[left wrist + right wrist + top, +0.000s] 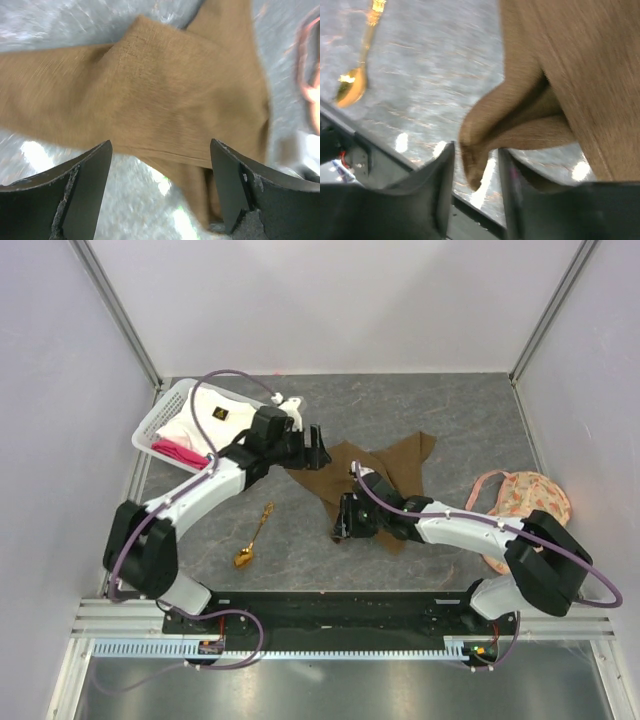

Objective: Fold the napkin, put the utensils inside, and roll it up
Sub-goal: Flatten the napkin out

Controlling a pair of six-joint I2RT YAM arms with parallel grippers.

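One napkin (580, 75) fold seemingly sits between the right gripper's (476, 150) parted fingers (437, 190).

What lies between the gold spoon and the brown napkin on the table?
Nothing: bare table separates spoon and napkin, clear in the top view.

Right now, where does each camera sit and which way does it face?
Top: above, behind both arms, looking down at the table; they show whole.
Left wrist: looks past the open left gripper onto the napkin.
Right wrist: looks down past the right gripper at a napkin fold and the spoon.
Shared: napkin in all; spoon in top and right.
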